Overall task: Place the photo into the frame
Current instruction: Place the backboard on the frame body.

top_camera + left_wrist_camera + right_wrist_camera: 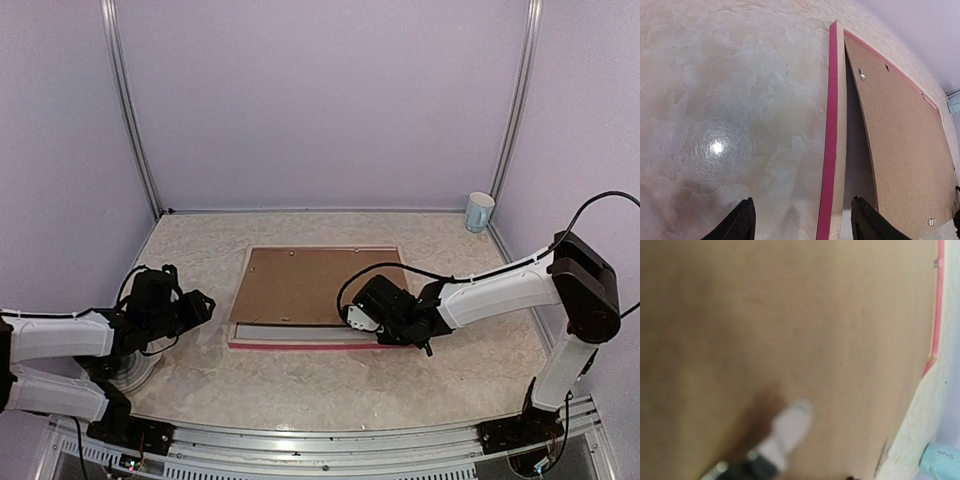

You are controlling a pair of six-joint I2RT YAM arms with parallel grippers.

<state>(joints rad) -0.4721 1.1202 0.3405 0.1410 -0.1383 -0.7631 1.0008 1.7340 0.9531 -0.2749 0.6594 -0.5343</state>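
The left gripper (203, 304) has its fingers (742, 225) spread and empty. It sits at the left of the overhead view, apart from the frame (300, 343). The frame lies face-down mid-table with its long axis running left to right, and its pink short edge runs straight ahead of those fingers. The right gripper (368, 318) is the nearer, over the frame's lower right corner. A pale fingertip (790, 427) seemingly rests on the brown backing board (310, 285), but blur hides whether the jaws grip anything. The photo shows in no view; by judgement it lies under that board.
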